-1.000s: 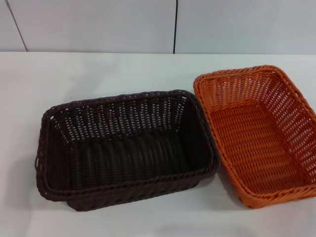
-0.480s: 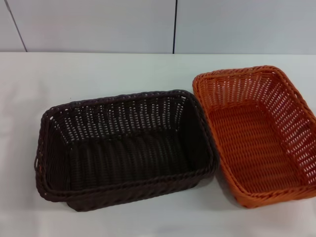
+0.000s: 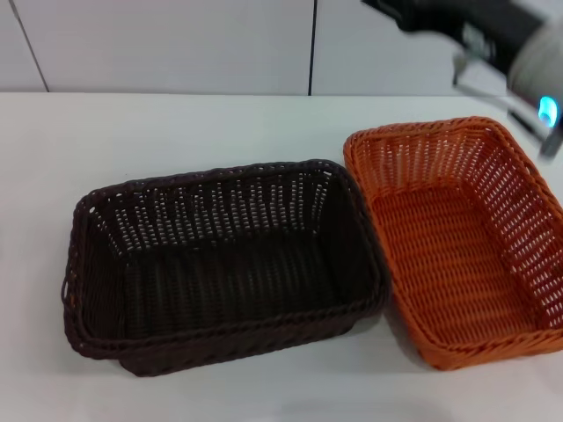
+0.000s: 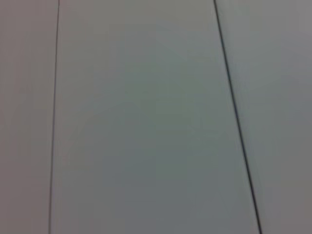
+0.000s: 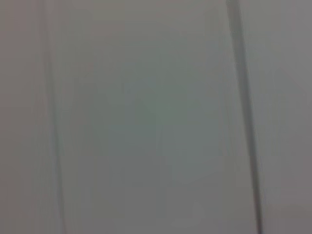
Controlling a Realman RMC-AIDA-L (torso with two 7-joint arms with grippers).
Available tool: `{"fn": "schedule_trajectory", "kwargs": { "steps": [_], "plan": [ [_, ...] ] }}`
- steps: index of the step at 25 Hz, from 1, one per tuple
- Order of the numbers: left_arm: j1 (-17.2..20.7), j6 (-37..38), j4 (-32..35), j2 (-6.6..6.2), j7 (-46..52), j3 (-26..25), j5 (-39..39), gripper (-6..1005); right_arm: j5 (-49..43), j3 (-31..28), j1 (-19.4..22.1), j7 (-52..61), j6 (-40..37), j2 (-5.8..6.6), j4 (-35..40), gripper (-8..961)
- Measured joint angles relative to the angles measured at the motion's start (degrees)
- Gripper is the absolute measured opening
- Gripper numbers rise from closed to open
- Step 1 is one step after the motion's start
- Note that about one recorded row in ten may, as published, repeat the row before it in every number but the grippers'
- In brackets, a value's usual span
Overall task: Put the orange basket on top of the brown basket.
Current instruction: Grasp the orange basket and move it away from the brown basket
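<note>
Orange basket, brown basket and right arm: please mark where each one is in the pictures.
orange basket [image 3: 457,264]: head view, on its woven floor.
brown basket [image 3: 220,281]: head view, on its inner floor.
right arm [image 3: 493,26]: head view, on its dark casing, top right corner.

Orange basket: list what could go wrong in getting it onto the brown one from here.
1. The orange basket sits rim to rim against the brown basket, so lifting its near side could snag the weave and drag the brown one.
2. It also runs past the head view's right edge, so a grip there may be hard to check.
3. The right arm shows only as a blur above it.
</note>
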State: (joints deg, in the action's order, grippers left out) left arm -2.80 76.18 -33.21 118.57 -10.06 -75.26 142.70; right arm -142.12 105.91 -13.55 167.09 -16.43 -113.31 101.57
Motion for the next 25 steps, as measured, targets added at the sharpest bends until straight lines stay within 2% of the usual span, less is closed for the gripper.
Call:
{"fn": "schedule_trajectory", "kwargs": {
  "steps": [1, 2, 3, 4, 5, 6, 8, 9, 10, 14, 19, 25],
  "plan": [
    [-0.2, 0.0, 1.6, 0.03, 0.1, 0.0, -0.4, 625, 0.0, 0.0, 0.0, 0.0, 0.0, 0.00, 0.0, 781],
    [-0.8, 0.0, 4.9, 0.05, 0.3, 0.1, -1.7, 625, -0.3, -6.8, -3.1, -3.2, -17.6, -2.10, 6.7, 780],
    [-0.8, 0.0, 4.9, 0.05, 0.3, 0.1, -1.7, 625, -0.3, -6.8, -3.1, -3.2, -17.6, -2.10, 6.7, 780],
    [-1.7, 0.0, 8.2, 0.04, 0.4, 0.1, -2.8, 625, 0.6, -13.7, -6.2, -8.6, -36.0, -4.22, 11.3, 780],
    [-1.7, 0.0, 8.2, 0.04, 0.4, 0.1, -2.8, 625, 0.6, -13.7, -6.2, -8.6, -36.0, -4.22, 11.3, 780],
    [-1.9, 0.0, 9.2, 0.04, 0.4, 0.1, -3.1, 625, 1.5, -17.0, -7.6, -11.3, -45.2, -4.85, 13.0, 779],
    [-2.5, -0.6, 11.5, 0.04, 0.4, -0.2, -3.9, 625, 3.9, -21.4, -10.4, -15.5, -61.3, -5.19, 14.7, 779],
    [-2.7, -1.1, 12.2, 0.01, 0.4, -0.3, -4.5, 625, 5.2, -24.7, -12.6, -19.1, -75.5, -5.07, 14.8, 779],
    [-2.7, -1.1, 12.2, 0.01, 0.4, -0.3, -4.5, 625, 5.2, -24.7, -12.6, -19.1, -75.5, -5.07, 14.8, 779],
    [-3.0, -3.7, 13.4, -0.12, 0.4, -0.6, -7.1, 624, 3.8, -27.2, -11.5, -23.4, -90.7, -5.29, 15.8, 778],
    [-4.1, -6.6, 13.9, -0.21, 0.3, -0.6, -8.8, 624, 0.9, -26.9, -10.0, -24.1, -95.8, -5.37, 15.6, 777],
    [-4.9, -7.8, 14.0, -0.27, 0.3, -0.7, -8.7, 625, 0.1, -24.6, -9.4, -24.1, -96.0, -5.56, 11.7, 775]
  ]
}}
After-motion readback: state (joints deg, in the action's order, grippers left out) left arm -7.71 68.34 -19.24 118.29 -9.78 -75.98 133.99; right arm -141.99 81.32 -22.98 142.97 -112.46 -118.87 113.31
